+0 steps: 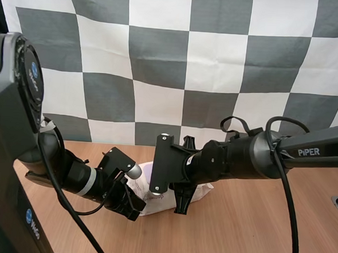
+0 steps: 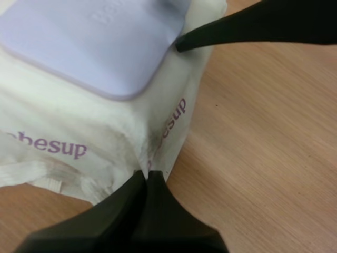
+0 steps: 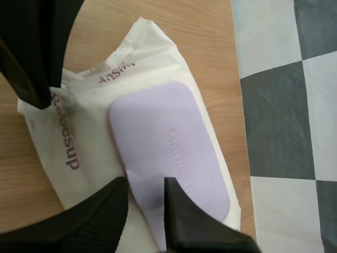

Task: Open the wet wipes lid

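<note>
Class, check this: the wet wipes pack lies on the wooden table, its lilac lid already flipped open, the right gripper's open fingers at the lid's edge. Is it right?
No. The lilac lid lies shut, flat on the wet wipes pack, as the right wrist view shows. The rest holds: pack on the wooden table, right gripper open at the lid's edge.

- "PiPER", white letters, on the right arm point(image 1: 315, 151), right side of the high view.
- "besup", purple print, on the white wrapper of the pack of wet wipes point(image 2: 79, 132). The word's start is cut off. "esup" repeats on the adjoining side.
- Right wrist view: "besup" again, beside the lid point(image 3: 168, 153).
- Raised lettering on the lid: illegible.
- Blue round marks on the left arm's base point(image 1: 34, 72): illegible.
</note>
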